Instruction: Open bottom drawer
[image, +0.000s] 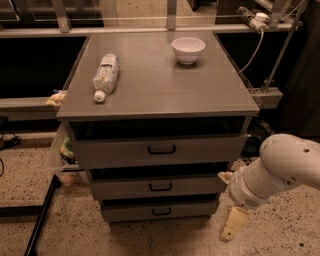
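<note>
The bottom drawer is the lowest grey front of the three-drawer cabinet, with a small black pull handle. It sits about flush with the drawers above it. My gripper hangs low at the right of the cabinet, beside the bottom drawer's right end and apart from its handle. A cream fingertip points down toward the floor. The white arm reaches in from the right edge.
The middle drawer and top drawer sit above. On the cabinet top lie a plastic bottle and a white bowl. A black pole leans at the left on the speckled floor. Cables hang at the right.
</note>
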